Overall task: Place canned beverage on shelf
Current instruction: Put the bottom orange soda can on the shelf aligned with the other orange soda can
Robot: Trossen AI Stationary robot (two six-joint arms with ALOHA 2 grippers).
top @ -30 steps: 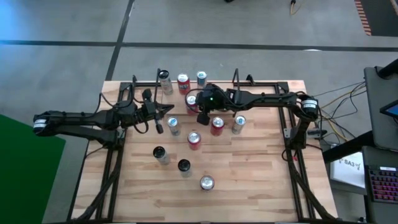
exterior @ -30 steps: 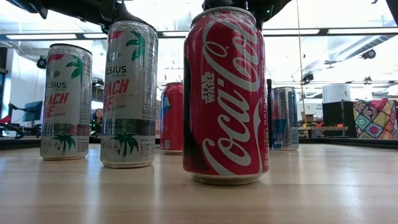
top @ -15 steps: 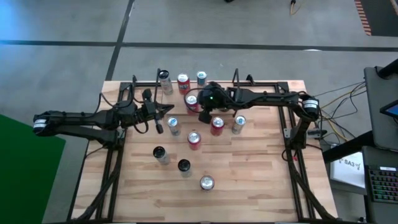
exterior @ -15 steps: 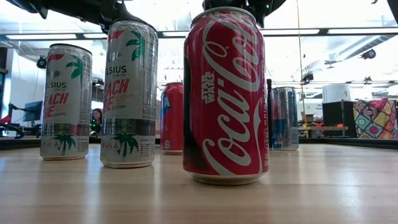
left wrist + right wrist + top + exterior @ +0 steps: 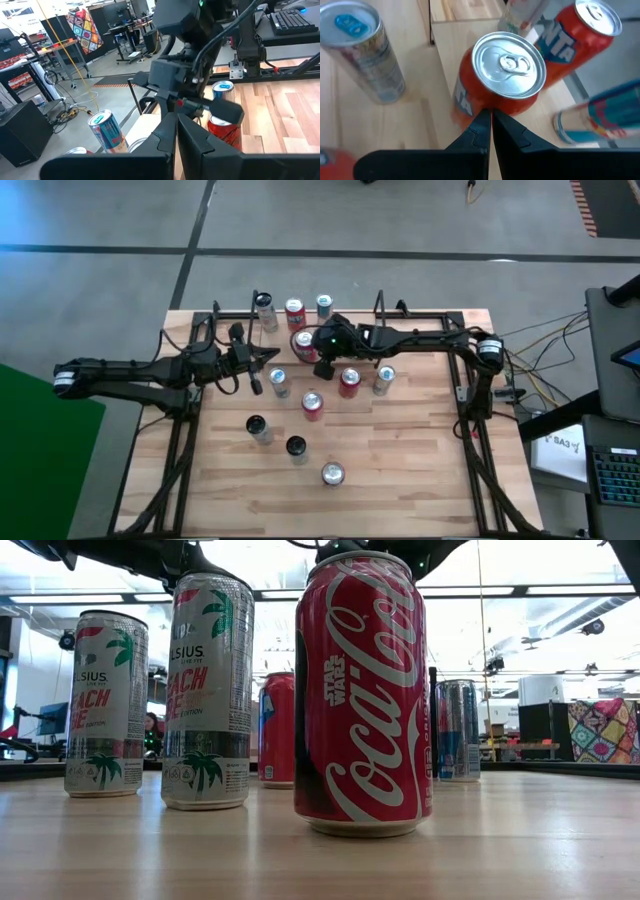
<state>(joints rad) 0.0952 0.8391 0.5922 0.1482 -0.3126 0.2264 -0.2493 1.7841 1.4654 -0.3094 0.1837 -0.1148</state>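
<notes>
Several cans stand on the wooden table (image 5: 400, 450). The shelf (image 5: 345, 313) runs along the far edge and holds three cans (image 5: 294, 310). Just in front of it stands an orange can (image 5: 303, 341) (image 5: 507, 67), upright, with a silver top. My right gripper (image 5: 314, 348) (image 5: 490, 117) reaches in from the right, slanting down. It is shut, with its tips at that can's near side. My left gripper (image 5: 256, 383) (image 5: 176, 125) hangs shut and level over the table's left part, holding nothing. A red cola can (image 5: 362, 690) fills the low view. My right gripper's shut fingertips (image 5: 485, 120) meet the picture of the orange can's side wall (image 5: 485, 102), below the rim, coming slantwise from the table's right and above. Whether they touch the can I cannot tell. The can stands upright on its base.
Loose cans stand around mid-table: a red one (image 5: 348, 381), a pale one (image 5: 384, 378), another red (image 5: 313, 404), a slim one (image 5: 279, 381), and three nearer the front (image 5: 332, 473). Black side frames (image 5: 180, 450) flank the table.
My right gripper has moved a little toward the table's left, closer to the orange can, and has stayed shut. The orange can has shifted slightly toward the table's left; the other cans have kept their places.
</notes>
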